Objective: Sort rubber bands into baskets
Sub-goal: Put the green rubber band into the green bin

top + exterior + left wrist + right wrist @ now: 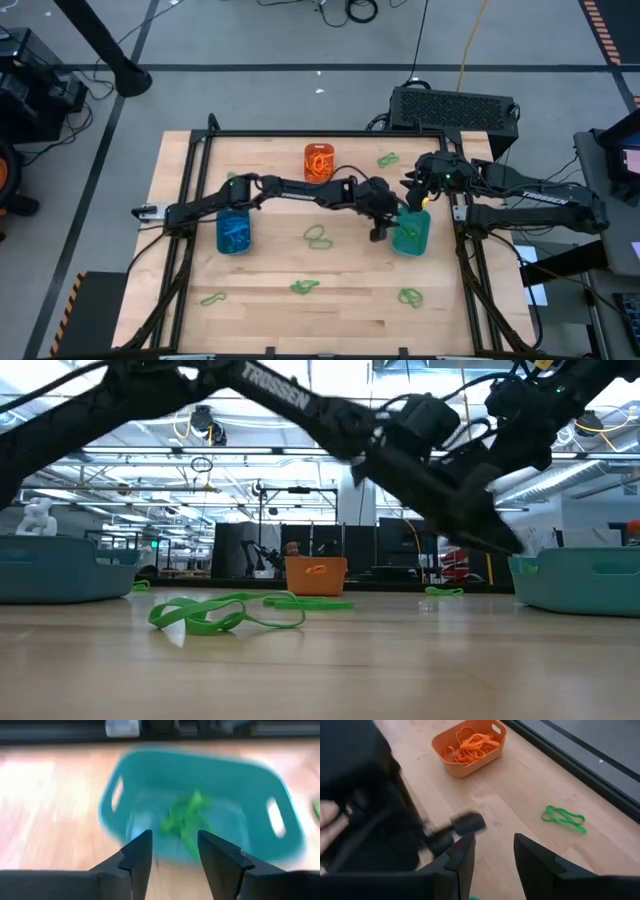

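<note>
Three baskets stand on the table: the blue basket, the orange basket at the far edge, and the teal basket. Six green rubber bands lie loose on the wood. The left gripper hangs over the teal basket, fingers spread, with green bands inside it. The right gripper waits just behind that basket, fingers apart, empty.
</note>
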You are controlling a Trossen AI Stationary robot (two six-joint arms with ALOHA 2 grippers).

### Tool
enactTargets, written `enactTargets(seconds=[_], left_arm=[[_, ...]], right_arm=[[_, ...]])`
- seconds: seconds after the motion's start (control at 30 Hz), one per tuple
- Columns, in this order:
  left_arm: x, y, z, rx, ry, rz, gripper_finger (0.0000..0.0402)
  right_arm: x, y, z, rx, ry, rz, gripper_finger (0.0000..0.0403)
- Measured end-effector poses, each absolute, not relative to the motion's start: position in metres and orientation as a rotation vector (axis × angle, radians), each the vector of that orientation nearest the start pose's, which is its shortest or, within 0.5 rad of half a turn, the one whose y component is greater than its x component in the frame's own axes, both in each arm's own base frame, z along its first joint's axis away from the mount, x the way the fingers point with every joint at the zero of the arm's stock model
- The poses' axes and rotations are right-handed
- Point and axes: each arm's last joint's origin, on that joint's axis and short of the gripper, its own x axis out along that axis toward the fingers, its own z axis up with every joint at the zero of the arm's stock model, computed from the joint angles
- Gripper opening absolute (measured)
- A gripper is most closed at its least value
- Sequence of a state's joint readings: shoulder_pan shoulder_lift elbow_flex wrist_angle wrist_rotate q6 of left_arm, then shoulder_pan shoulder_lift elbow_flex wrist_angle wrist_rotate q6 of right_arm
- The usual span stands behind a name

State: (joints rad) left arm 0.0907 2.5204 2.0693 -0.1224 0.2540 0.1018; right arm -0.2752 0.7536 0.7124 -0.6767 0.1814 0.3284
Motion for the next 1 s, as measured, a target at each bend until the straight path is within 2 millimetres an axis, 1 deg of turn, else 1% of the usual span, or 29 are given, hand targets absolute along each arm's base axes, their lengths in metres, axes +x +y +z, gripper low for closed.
enactTargets(seconds=[0.13,0.27,0.33,0.4,0.5,0.57,0.63,0.7,0.8,0.87,0.93,1.0], left_arm=[[0.538,0.043,0.169,-0.006,0.77,-0.21,0.0166],[0.504,0.035,0.182,-0.048,1.078,-0.233,0.0166],[0.486,0.027,0.191,-0.054,1.23,-0.224,0.0166],[0.472,0.016,0.198,-0.029,1.349,-0.195,0.0166],[0.454,-0.007,0.196,0.047,1.485,-0.133,0.0166],[0.442,-0.024,0.198,0.087,1.517,-0.13,0.0167],[0.427,-0.038,0.204,0.107,1.529,-0.14,0.0167],[0.411,-0.048,0.211,0.113,1.523,-0.093,0.0167],[0.39,-0.057,0.218,0.089,1.463,-0.02,0.0167],[0.38,-0.066,0.221,0.062,1.367,-0.01,0.0167],[0.373,-0.077,0.219,0.042,1.293,-0.032,0.0167],[0.363,-0.087,0.212,0.035,1.292,-0.062,0.0167]], right_arm=[[0.14,-0.045,0.27,0.339,0.655,-0.552,0.0128],[0.14,-0.045,0.27,0.319,0.662,-0.545,0.0128],[0.14,-0.045,0.27,0.314,0.663,-0.543,0.0128],[0.14,-0.045,0.27,0.315,0.663,-0.544,0.0128],[0.14,-0.045,0.27,0.317,0.661,-0.544,0.0128],[0.14,-0.045,0.27,0.316,0.662,-0.544,0.0128],[0.14,-0.045,0.27,0.31,0.663,-0.541,0.0128],[0.14,-0.045,0.27,0.303,0.665,-0.538,0.0128],[0.14,-0.045,0.27,0.292,0.664,-0.534,0.0128],[0.141,-0.045,0.271,0.286,0.655,-0.53,0.0128],[0.141,-0.045,0.272,0.285,0.646,-0.526,0.0128],[0.142,-0.043,0.272,0.289,0.644,-0.521,0.0128]])
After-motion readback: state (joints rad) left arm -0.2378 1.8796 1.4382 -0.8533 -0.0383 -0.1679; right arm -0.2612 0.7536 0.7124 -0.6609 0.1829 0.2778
